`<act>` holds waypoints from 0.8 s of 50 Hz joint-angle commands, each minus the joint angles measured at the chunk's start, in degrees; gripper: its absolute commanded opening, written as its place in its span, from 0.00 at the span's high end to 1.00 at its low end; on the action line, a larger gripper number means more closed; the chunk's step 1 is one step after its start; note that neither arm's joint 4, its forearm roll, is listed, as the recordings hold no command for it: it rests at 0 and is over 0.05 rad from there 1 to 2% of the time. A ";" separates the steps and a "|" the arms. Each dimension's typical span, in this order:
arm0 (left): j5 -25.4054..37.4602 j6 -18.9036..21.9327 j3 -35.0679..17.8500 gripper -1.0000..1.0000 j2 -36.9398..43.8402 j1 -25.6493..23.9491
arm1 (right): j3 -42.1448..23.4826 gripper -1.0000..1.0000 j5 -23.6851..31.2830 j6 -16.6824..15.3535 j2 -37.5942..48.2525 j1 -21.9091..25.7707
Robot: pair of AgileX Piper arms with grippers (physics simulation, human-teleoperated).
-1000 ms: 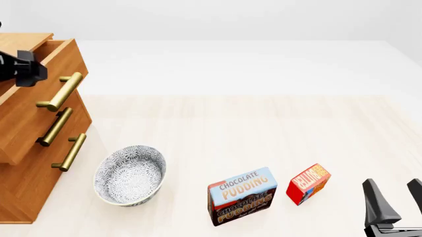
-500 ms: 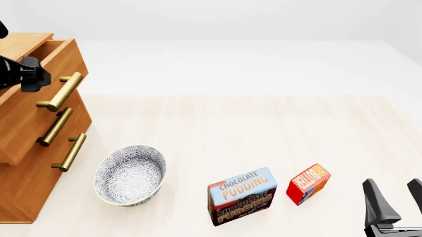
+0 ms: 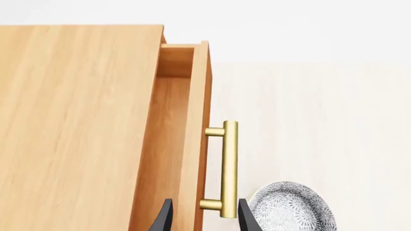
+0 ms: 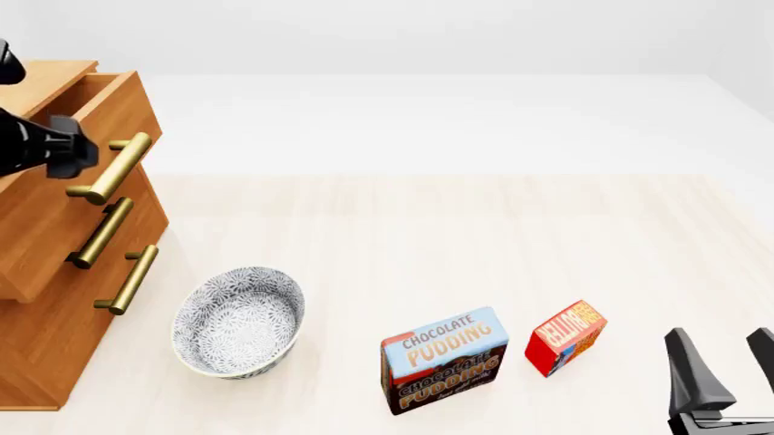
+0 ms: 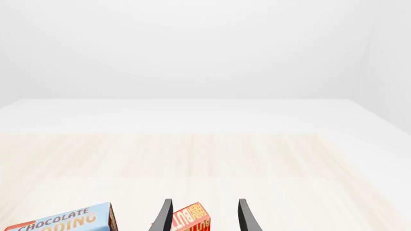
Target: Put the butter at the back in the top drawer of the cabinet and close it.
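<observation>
I have the right gripper (image 4: 726,362) parked nearest me at the table's right edge, jaws wide and holding nothing, with the butter (image 4: 565,337) ahead and to its left. The butter stands on the table just right of the pudding box (image 4: 444,360), untouched, with the patterned bowl (image 4: 238,320) farther left. Beyond these, the left gripper (image 3: 202,216) sits at the near end of the brass handle (image 3: 229,168), jaws spread either side of it and the drawer front, not clamped. The top drawer (image 4: 85,127) of the cabinet (image 4: 49,299) stands partly open, ready to receive.
</observation>
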 commanded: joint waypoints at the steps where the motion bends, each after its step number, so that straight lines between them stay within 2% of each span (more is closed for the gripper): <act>1: -1.02 0.01 1.36 0.00 0.43 0.25 | 0.00 0.00 0.00 0.00 0.00 0.00; 40: -2.30 0.15 3.42 0.00 0.72 0.18 | 0.00 0.00 0.00 0.00 0.00 0.00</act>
